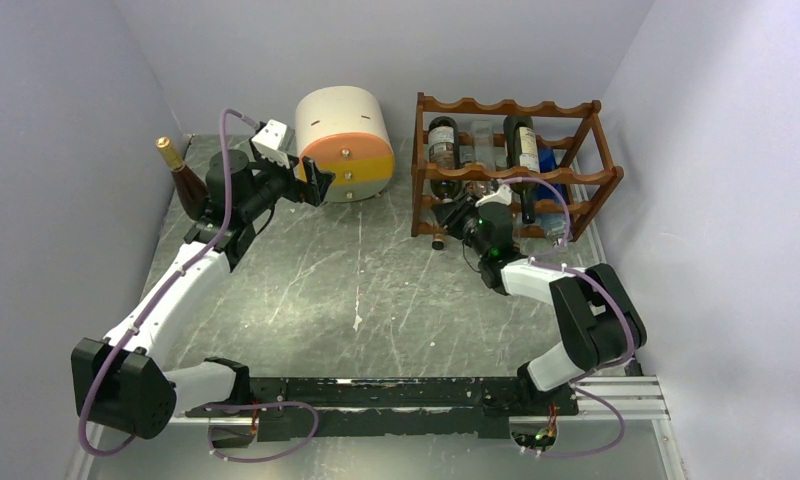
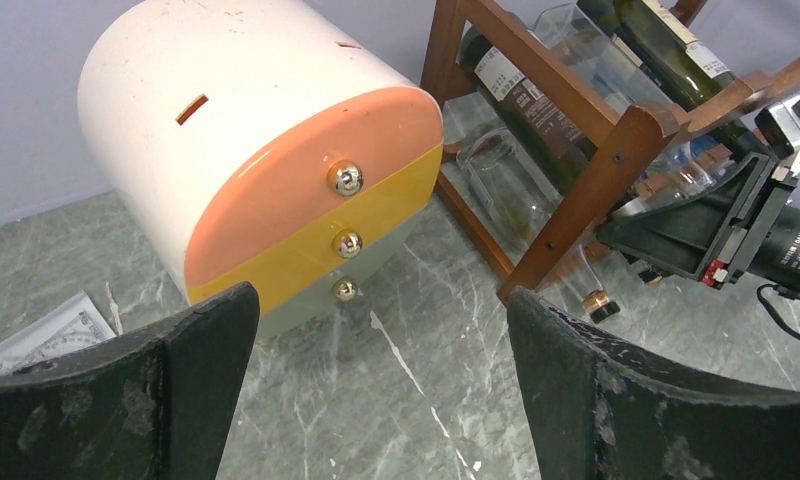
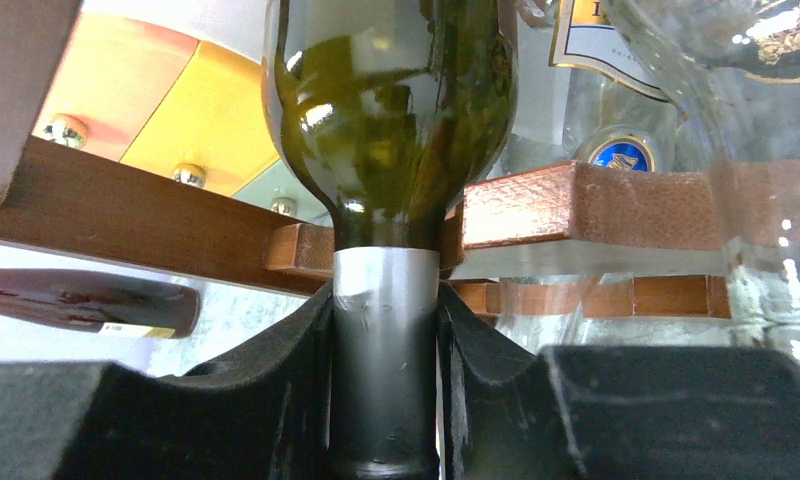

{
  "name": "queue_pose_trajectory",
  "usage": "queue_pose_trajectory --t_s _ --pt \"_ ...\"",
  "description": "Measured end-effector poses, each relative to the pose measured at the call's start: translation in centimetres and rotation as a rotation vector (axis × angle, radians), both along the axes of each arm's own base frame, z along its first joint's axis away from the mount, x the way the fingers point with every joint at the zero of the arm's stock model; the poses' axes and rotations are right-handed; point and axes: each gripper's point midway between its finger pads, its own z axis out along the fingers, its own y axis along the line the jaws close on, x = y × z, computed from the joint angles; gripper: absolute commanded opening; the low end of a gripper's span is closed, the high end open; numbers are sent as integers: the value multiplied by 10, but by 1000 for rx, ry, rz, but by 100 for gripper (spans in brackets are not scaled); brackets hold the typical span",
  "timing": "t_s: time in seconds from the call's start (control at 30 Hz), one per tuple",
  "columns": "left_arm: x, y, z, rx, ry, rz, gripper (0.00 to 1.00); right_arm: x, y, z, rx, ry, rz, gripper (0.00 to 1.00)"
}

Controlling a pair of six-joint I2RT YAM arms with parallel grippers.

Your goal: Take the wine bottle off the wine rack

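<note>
Tabletop [image 1: 376, 300] grey-green, walls [image 1: 46, 150] lilac; left jaws apart, right jaws clamping wine bottle [image 3: 386, 120].

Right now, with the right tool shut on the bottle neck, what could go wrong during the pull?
The right tool grips only the smooth silver-foiled neck of the dark green glass wine bottle; the body may sag or slip.
A clear glass bottle lies close beside it, so a sideways pull may knock it.
The reddish-brown wooden wine rack might slide along.

A cream drawer unit [image 1: 344, 143] with orange and yellow fronts stands on the grey-green marbled table [image 1: 376, 300].
</note>
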Motion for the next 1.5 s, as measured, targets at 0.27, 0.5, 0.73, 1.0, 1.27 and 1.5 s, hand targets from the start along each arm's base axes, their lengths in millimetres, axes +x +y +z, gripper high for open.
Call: queue_pose_trajectory --t_s 0.27,0.5,0.73,1.0,1.27,1.5 --pt "0 -1 0 -1 2 -3 97 -11 -6 11 16 -36 -1 0" --pt "0 -1 0 -5 4 -5 97 -27 -5 20 33 -65 27 0" --pt "-1 -1 0 -6 5 -5 97 -45 -6 23 49 -73 44 0" --pt "-1 -1 0 -8 5 -6 97 -69 -12 28 75 -71 49 0" --pt "-1 -2 0 -15 9 -11 97 -91 -16 30 125 -52 54 0" --pt "-3 -5 0 -25 17 -22 97 -111 -21 33 162 -33 58 0"
